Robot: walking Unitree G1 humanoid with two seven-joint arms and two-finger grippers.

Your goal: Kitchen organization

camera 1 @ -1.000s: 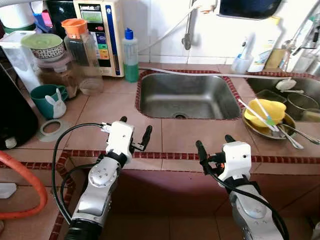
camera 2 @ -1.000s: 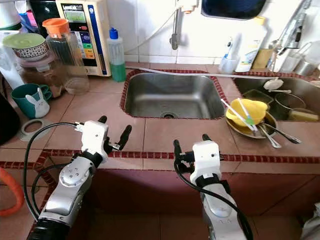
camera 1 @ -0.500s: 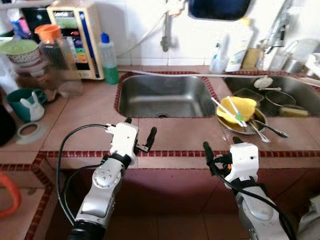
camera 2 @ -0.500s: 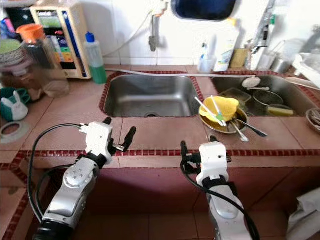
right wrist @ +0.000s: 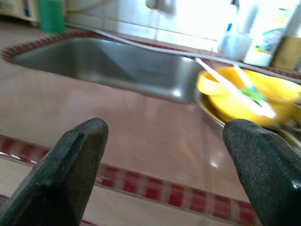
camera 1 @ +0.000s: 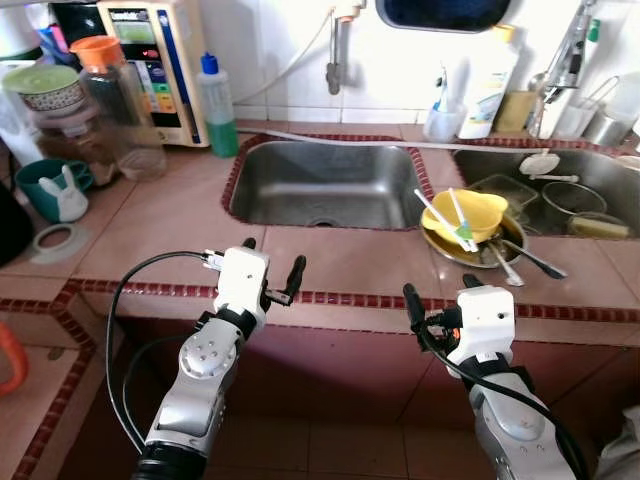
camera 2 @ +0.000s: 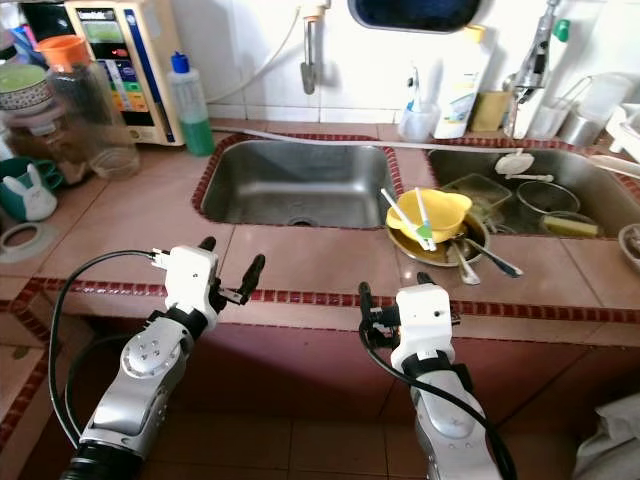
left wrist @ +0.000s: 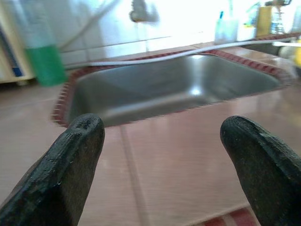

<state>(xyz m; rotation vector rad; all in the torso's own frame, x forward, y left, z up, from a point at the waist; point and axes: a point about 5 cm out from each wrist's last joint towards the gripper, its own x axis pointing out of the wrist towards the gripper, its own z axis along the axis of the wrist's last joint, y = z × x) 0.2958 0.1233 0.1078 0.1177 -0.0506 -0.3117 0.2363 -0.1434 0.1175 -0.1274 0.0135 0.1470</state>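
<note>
Both claws spread, empty: left gripper [camera 1: 270,270], right gripper [camera 1: 437,298] at the counter edge. Yellow bowl [camera 1: 484,215] looks light, rigid plastic, likely slick; pinch its rim, clear of the utensils [camera 1: 448,218].

camera panned right, yellow bowl [camera 1: 478,213] nearer centre

My arms: silver jointed shells, white wrist blocks, looping black cables; left gripper [camera 1: 270,265] and right gripper [camera 1: 437,293] black-fingered.
</note>
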